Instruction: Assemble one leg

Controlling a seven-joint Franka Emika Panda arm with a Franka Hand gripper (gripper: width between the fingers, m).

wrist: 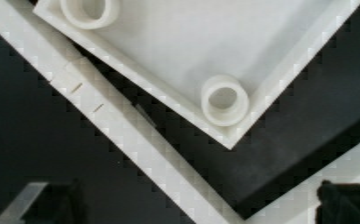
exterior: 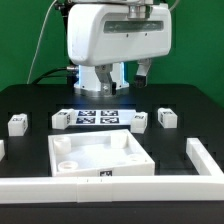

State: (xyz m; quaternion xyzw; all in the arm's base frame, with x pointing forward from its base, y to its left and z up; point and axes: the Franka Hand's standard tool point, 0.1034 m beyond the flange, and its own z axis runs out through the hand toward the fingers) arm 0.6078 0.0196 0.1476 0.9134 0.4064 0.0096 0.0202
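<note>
- two-finger gripper (wrist: 191, 198) on the bulky white robot arm (exterior: 112, 35) hangs above the black table (exterior: 30, 98)
- jaws spread wide and released, nothing clamped; dark fingertips (wrist: 31, 200) sit far apart at the wrist view's edges
- four small white square-sectioned plastic leg blocks lie in a loose row on the table, each with dark tag marks
- far-left leg block (exterior: 17, 124) is alone, near the exterior view's left edge
- second leg block (exterior: 62, 119) is just beside the left end of the flat white marker board (exterior: 97, 117)
- third leg block (exterior: 139, 120) is just beside the marker board's right end
- fourth leg block (exterior: 167, 117) is a little further to the exterior view's right
- no leg block shows in the wrist view, so none is between the jaws; all four are down on the table, apart from the gripper
- large white square tray-like panel (exterior: 97, 160) with round corner holes lies nearer the exterior camera than the marker board
- wrist view shows one corner of the panel, with one round hole (wrist: 225, 100) near the tip
- long white bar (exterior: 205, 160) runs past the panel; in the wrist view it crosses the gap between the fingertips
</note>
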